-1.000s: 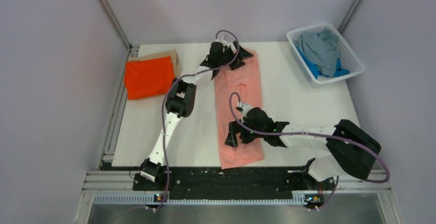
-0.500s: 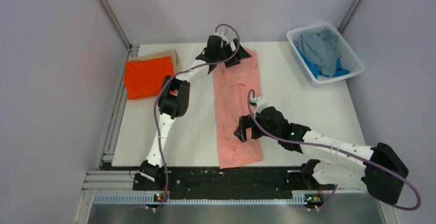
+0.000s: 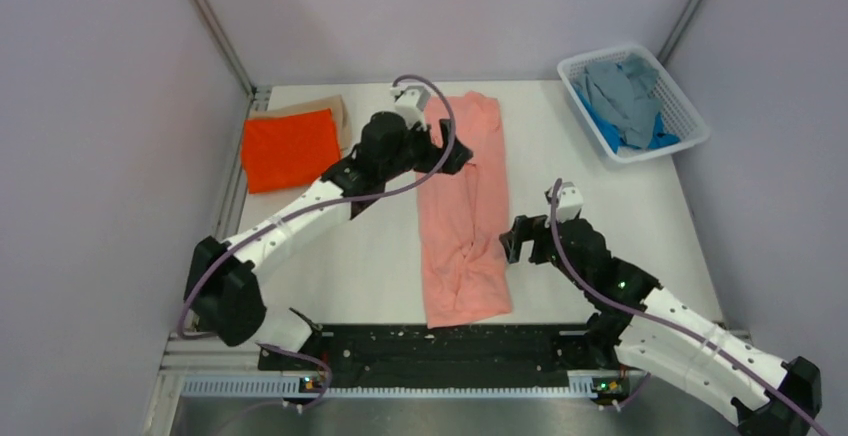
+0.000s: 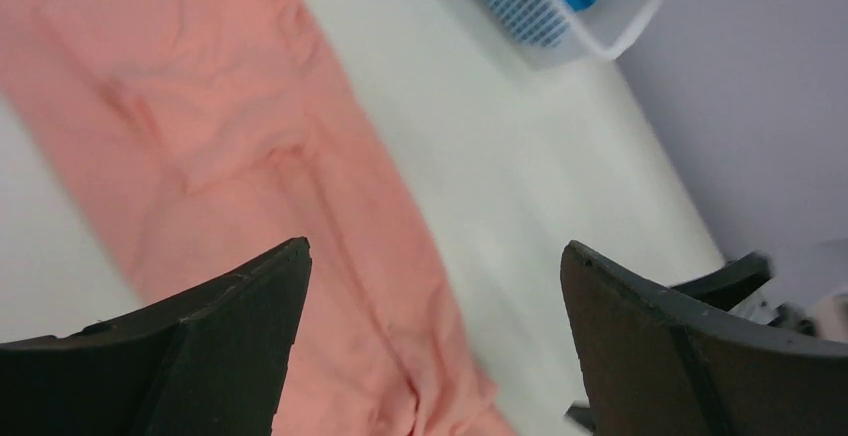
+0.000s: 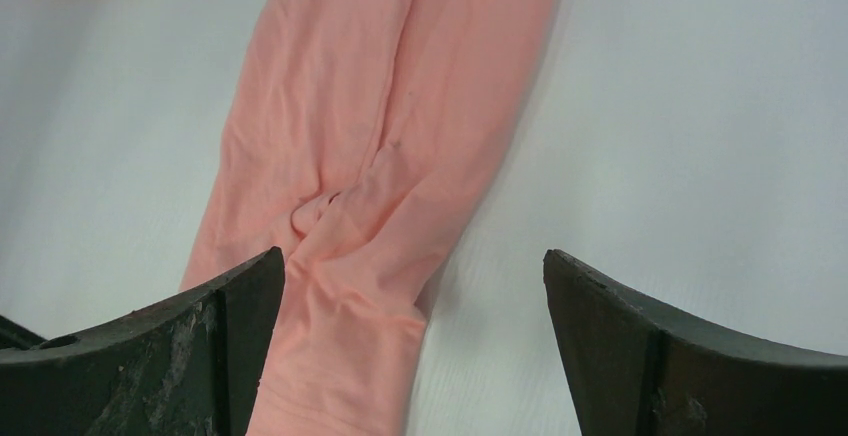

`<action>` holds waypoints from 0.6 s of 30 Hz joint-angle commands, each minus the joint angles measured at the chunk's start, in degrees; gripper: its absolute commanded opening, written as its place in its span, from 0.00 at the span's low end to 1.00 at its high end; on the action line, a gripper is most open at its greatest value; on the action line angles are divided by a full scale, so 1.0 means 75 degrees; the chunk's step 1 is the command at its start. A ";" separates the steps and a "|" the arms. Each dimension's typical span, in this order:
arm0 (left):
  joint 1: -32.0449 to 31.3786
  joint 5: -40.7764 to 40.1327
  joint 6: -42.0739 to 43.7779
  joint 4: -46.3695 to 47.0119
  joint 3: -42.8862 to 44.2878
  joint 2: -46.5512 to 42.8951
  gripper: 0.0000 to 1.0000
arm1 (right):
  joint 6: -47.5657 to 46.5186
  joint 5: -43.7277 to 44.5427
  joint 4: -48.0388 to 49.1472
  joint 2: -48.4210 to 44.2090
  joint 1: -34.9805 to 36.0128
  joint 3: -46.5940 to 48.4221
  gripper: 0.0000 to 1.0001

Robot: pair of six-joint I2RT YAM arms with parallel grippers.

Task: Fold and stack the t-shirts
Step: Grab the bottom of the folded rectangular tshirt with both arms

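Observation:
A salmon pink t-shirt [image 3: 463, 206] lies folded into a long strip down the middle of the table; it also shows in the left wrist view [image 4: 220, 136] and the right wrist view [image 5: 390, 156]. A folded bright orange t-shirt [image 3: 290, 149] lies on a tan one [image 3: 322, 107] at the far left. Grey [image 3: 620, 91] and blue [image 3: 605, 128] shirts sit in the basket. My left gripper [image 3: 450, 152] is open and empty above the strip's left edge. My right gripper [image 3: 512, 239] is open and empty just right of the strip's lower half.
A white mesh basket [image 3: 690, 121] stands at the table's far right corner, also in the left wrist view [image 4: 560, 26]. Grey walls with metal posts enclose the table. A black rail runs along the near edge [image 3: 440, 341].
Both grippers have let go of the pink shirt and pulled back. The left moved from the strip's far end toward its middle left; the right moved off the cloth to its right side.

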 commanded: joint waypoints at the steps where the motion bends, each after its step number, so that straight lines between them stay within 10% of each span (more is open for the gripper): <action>1: 0.0205 -0.1424 -0.0148 0.0301 -0.2754 -0.1495 0.99 | -0.0123 0.0568 -0.0259 0.0019 -0.0107 0.0040 0.99; 5: 0.0177 -0.2123 -0.0655 0.0012 -0.4475 -0.3305 0.99 | -0.0088 0.0623 -0.0090 0.0358 -0.0129 0.0125 0.99; 18: -0.0393 0.0230 -0.2066 -0.2398 -0.6574 -0.6308 0.99 | 0.0401 -0.2845 -0.0455 0.1312 0.0253 0.0351 0.94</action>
